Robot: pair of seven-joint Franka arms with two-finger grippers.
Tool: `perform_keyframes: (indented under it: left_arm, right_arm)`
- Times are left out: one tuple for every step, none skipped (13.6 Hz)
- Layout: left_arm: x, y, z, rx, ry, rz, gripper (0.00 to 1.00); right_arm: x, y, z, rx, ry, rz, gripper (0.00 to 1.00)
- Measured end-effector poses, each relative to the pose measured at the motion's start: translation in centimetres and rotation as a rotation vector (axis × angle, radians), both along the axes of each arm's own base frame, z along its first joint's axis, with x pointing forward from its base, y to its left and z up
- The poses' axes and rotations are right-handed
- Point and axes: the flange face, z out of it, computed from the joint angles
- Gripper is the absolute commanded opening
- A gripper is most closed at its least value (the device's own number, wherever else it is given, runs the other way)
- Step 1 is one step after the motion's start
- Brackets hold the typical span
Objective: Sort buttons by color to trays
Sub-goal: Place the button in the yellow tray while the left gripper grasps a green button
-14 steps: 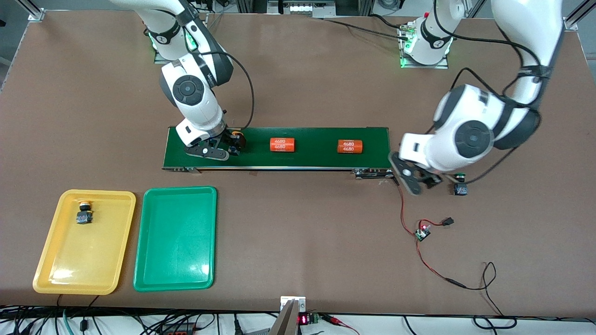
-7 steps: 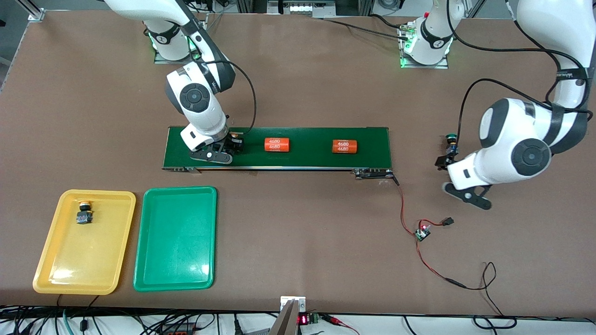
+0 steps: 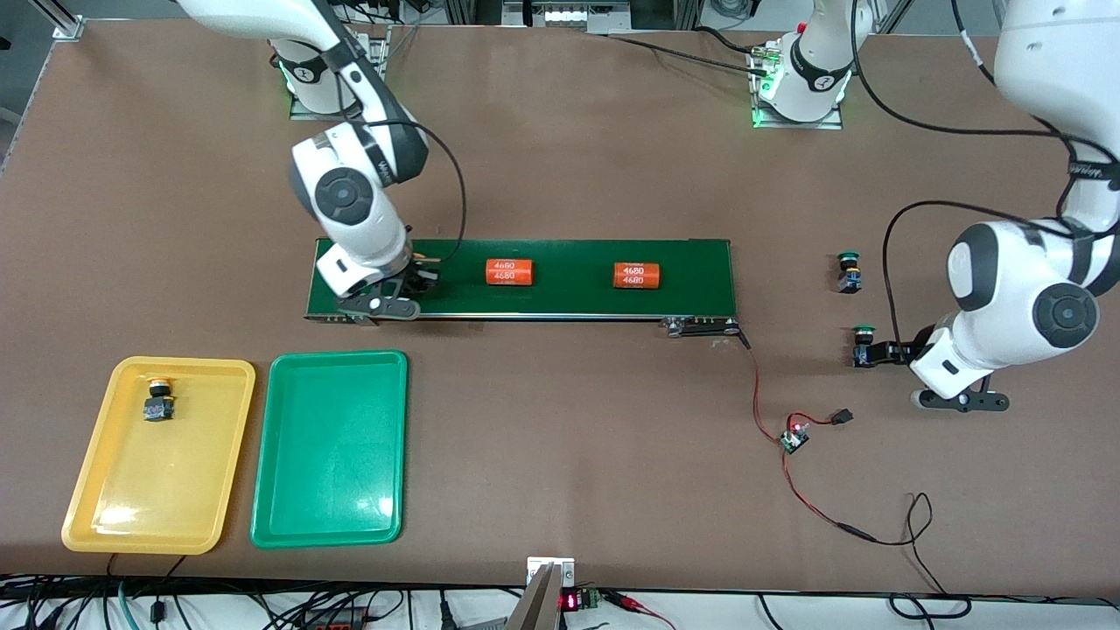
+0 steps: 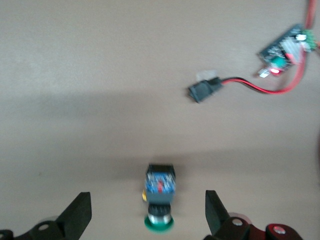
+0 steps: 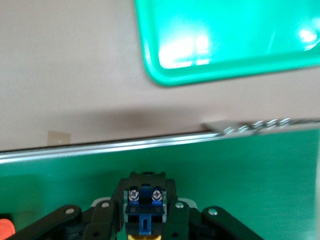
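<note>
My right gripper (image 3: 420, 278) is shut on a yellow-capped button (image 5: 145, 205) at the conveyor belt's (image 3: 560, 297) end toward the right arm. Another yellow-capped button (image 3: 158, 399) lies in the yellow tray (image 3: 149, 490). Nothing lies in the green tray (image 3: 331, 455) beside it. Two green-capped buttons stand on the table off the belt's end toward the left arm. My left gripper (image 3: 884, 353) is open with its fingers either side of the nearer green button (image 4: 160, 192), not touching it. The other green button (image 3: 847, 271) stands farther from the camera.
Two orange cylinders (image 3: 509, 272) (image 3: 636, 275) printed 4680 lie on the belt. A small circuit board (image 3: 794, 437) with red and black wires lies on the table nearer the camera than the belt's end, close to my left gripper.
My right gripper has shut on the yellow button and shifted toward the belt's end. My left arm has swung away from the belt to the nearer green button. The cylinders have slid toward the right arm.
</note>
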Motion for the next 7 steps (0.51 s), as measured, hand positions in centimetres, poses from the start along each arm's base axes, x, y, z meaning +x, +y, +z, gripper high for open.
perform_keyframes:
  left_arm:
    - [-0.5, -0.1, -1.7, -0.003, -0.005, 0.005, 1.0]
    - [-1.0, -0.3, -3.0, -0.007, -0.007, 0.01, 1.0]
    - [-1.4, -0.4, -4.1, -0.011, -0.011, 0.013, 1.0]
    - [-1.8, -0.5, -5.0, -0.013, -0.008, 0.012, 1.0]
    - [-2.3, -0.6, -5.9, -0.015, 0.002, 0.012, 0.98]
    - [-2.7, -0.6, -6.6, -0.016, 0.013, 0.012, 0.86]
    - [-3.0, -0.6, -7.1, -0.017, 0.022, 0.012, 0.69]
  right_arm:
    - [1.7, -1.7, 2.0, -0.006, 0.007, 0.012, 0.02]
    - [3.5, -3.9, 3.8, -0.009, 0.011, 0.013, 0.02]
    - [5.0, -6.8, 4.9, -0.009, 0.016, 0.015, 0.02]
    - [6.4, -10.0, 5.2, -0.005, 0.02, 0.029, 0.04]
    - [7.6, -13.4, 4.9, 0.0, 0.028, 0.047, 0.04]
    - [8.6, -16.9, 4.1, 0.006, 0.04, 0.061, 0.04]
    - [9.6, -20.5, 3.0, 0.014, 0.055, 0.075, 0.04]
